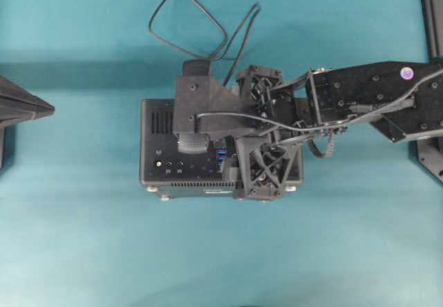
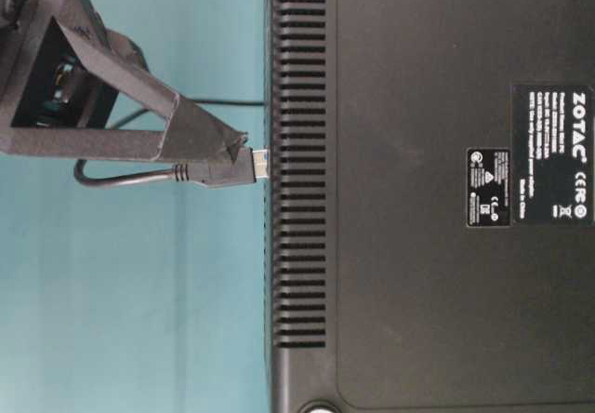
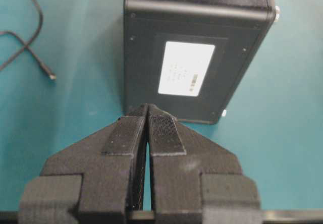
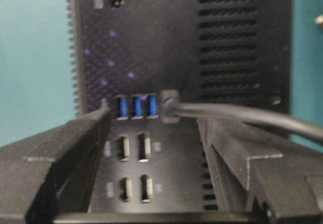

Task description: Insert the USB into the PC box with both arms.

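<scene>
My right pincer (image 4: 151, 148) hangs over the port face of the PC box (image 4: 237, 47), its two fingers spread wide and holding nothing. In my right wrist view, the left finger (image 4: 60, 158) sits at about eight o'clock and the right finger (image 4: 252, 168) at about four o'clock. The USB (image 4: 169, 105) is between them and a little past their tips, toward twelve o'clock. It is only partly in the fourth of the blue ports (image 4: 136, 106), at the three o'clock end of that row, with the other three ports bare beside it. Its black cable (image 4: 242, 114) runs off toward three o'clock, passing just above my right finger; I cannot tell whether it brushes it.

From the table-level view the plug meets the vented edge of the box, and one finger's tip overlaps the plug's side near its front end.

My left pincer (image 3: 147, 133) is pressed closed on nothing, tips pointing at twelve o'clock toward the box's labelled side, near it but apart.
</scene>
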`<state>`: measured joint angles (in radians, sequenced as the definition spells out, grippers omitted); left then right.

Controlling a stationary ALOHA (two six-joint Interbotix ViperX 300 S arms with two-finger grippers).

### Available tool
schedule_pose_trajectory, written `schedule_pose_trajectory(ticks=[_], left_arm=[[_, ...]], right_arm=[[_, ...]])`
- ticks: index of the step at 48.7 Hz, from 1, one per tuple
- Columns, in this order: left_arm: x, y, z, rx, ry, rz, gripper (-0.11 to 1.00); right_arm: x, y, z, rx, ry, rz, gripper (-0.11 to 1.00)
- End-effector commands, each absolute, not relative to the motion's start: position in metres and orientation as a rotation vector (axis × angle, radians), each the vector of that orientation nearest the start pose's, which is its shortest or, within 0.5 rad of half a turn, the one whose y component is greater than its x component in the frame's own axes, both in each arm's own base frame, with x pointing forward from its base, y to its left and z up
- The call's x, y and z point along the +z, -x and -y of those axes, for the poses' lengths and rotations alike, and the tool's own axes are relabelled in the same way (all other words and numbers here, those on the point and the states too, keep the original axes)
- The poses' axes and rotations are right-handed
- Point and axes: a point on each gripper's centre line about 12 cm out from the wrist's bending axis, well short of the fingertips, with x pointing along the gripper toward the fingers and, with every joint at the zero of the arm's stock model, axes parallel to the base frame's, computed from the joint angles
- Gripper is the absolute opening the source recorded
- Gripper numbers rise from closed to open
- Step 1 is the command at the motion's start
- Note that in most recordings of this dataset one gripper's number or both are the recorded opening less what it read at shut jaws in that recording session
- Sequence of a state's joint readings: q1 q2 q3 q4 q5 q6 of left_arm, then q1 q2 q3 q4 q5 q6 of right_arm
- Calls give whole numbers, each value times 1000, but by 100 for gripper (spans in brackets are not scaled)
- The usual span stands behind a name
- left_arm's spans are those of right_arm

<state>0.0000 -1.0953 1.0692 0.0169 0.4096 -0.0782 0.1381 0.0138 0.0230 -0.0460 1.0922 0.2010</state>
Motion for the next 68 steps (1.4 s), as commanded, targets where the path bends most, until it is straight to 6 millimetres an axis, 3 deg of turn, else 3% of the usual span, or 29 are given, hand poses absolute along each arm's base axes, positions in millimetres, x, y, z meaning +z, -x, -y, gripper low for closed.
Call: schedule_pose_trajectory(ticks=[1,26,32,41,46,68], left_arm=[[288,-172,-1,19,61,-365,0],[286,-171,-1,24,91,-366,0],[288,-170,-1,26,91,-360,0],[288,-170,-1,24,93,-360,0],[288,-170,-1,24,93,-360,0],[286,-170,-1,23,94,-364,0]], right_arm=[[326,-410,-51,-17,-41,-1075,75],[345,-413,-46,-46,-17,-1040,69],[345,-412,-46,-47,-17,-1050,57],[340,-412,-45,-51,-17,-1064,25],[341,-413,-46,-49,-18,-1056,12],[329,-410,-57,-50,-39,-1084,8]])
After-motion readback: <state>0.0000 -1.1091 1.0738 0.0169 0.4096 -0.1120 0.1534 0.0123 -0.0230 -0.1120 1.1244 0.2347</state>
